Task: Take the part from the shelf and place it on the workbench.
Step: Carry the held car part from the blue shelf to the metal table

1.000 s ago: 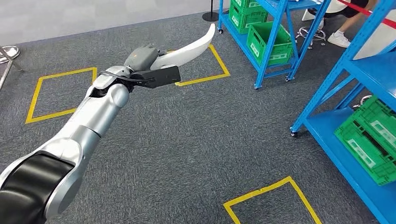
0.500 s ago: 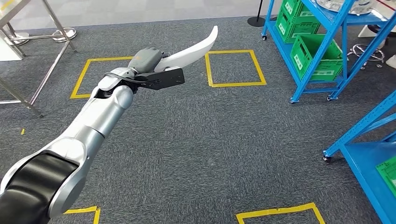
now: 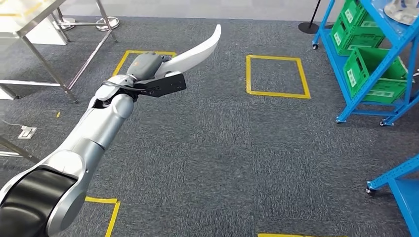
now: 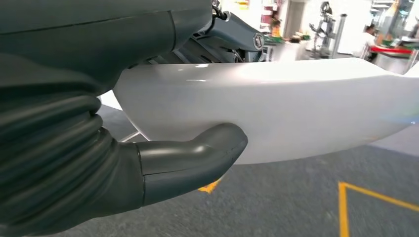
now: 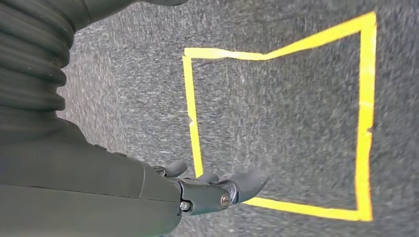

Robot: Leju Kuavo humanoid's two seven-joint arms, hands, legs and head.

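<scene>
The part [image 3: 196,48] is a long, curved, glossy white piece tapering to a point. My left hand [image 3: 147,65] grips its thick end and holds it out in front of me, above the carpet. In the left wrist view the thumb [image 4: 197,157] is wrapped under the white part [image 4: 306,108], with the darker fingers over it. The metal-framed workbench [image 3: 42,16] stands at the far left, beyond the left hand. My right hand [image 5: 210,190] hangs beside me over the floor, fingers apart and holding nothing.
A blue shelf rack [image 3: 375,54] with green crates [image 3: 378,74] stands at the far right. The corner of another blue rack [image 3: 400,182] is at the lower right. Yellow tape squares [image 3: 276,74] mark the grey carpet. A black stanchion base [image 3: 309,27] stands near the rack.
The whole view has swung to the left: the blue racks slid right and the workbench came in at the top left. My left hand keeps holding the part out in front.
</scene>
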